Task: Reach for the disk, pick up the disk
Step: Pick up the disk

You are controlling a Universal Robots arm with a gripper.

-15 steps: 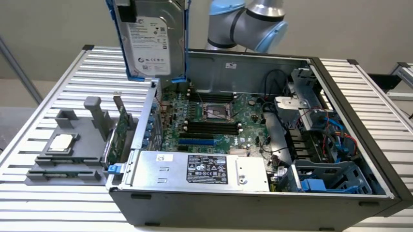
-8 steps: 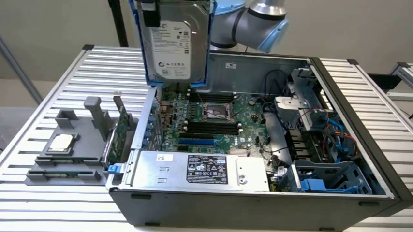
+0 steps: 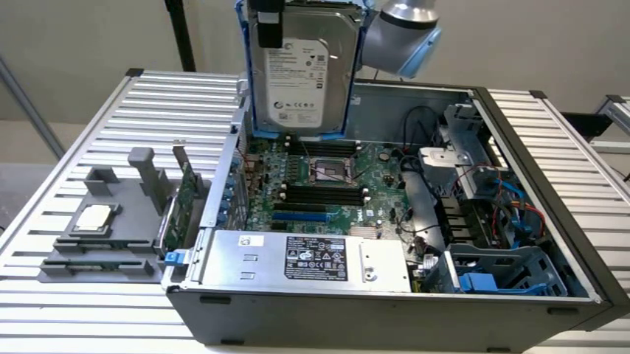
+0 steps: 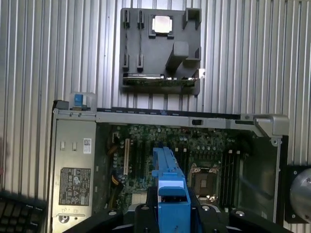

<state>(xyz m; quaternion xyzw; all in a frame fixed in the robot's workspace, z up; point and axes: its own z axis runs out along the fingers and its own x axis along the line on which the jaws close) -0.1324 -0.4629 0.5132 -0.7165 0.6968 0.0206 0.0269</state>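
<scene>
In the exterior view, the disk is seen hanging upright in its blue frame, lifted well clear above the open case and its motherboard, so reaching and picking up can be judged done. The gripper is pinched on the frame's upper edge. In the wrist view, the frame's blue edge is held between the jaws, above the motherboard; the tray with its chip lies outside the case, untouched.
</scene>
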